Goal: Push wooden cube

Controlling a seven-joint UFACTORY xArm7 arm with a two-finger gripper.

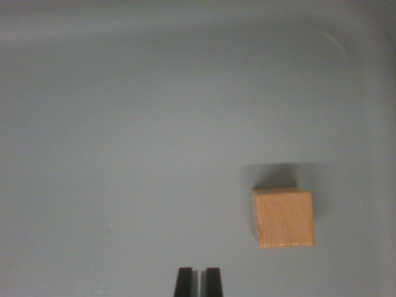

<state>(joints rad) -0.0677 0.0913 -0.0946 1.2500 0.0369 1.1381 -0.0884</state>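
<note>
Our gripper [198, 281] sits to the wrist view's left of the wooden cube [283, 218] and apart from it, its two dark fingertips drawn nearly together with nothing between them. Driving straight ahead from here, we would likely miss the cube; a glancing touch on its near corner could spin it rather than push it. The cube rests on the grey worktop [124, 154], pale with faint, somewhat blurred grain, seemingly squarely seated.
</note>
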